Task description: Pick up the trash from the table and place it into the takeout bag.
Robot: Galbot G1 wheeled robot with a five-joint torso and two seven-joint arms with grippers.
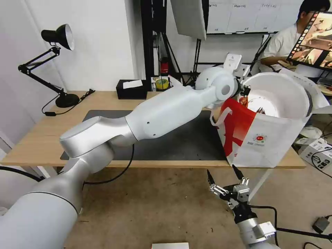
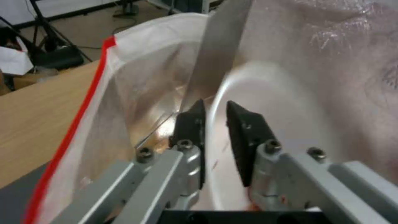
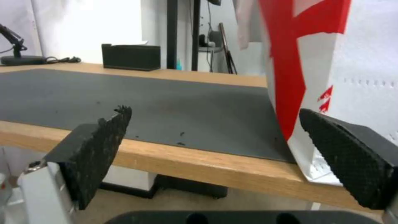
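My left arm reaches across the table (image 1: 34,138) to the red-and-white takeout bag (image 1: 256,138) at its right end. The left gripper (image 1: 245,91) is opening on the rim of the white round bowl (image 1: 280,93), which is tipped on its side in the bag's mouth with red crayfish shells (image 1: 258,106) showing inside. In the left wrist view the black fingers (image 2: 191,121) stand apart on either side of the bowl's rim (image 2: 265,93) beside the silver foil lining (image 2: 149,81). My right gripper (image 1: 223,173) hangs open below the table's front edge, facing the bag (image 3: 331,77).
A dark grey mat (image 1: 173,141) covers the table's middle. A black desk lamp (image 1: 58,38) stands at the back left. At the back edge sit a black tissue box (image 1: 131,89) and a yellow tape roll (image 1: 161,83). Cables and boxes (image 1: 318,152) lie on the floor at right.
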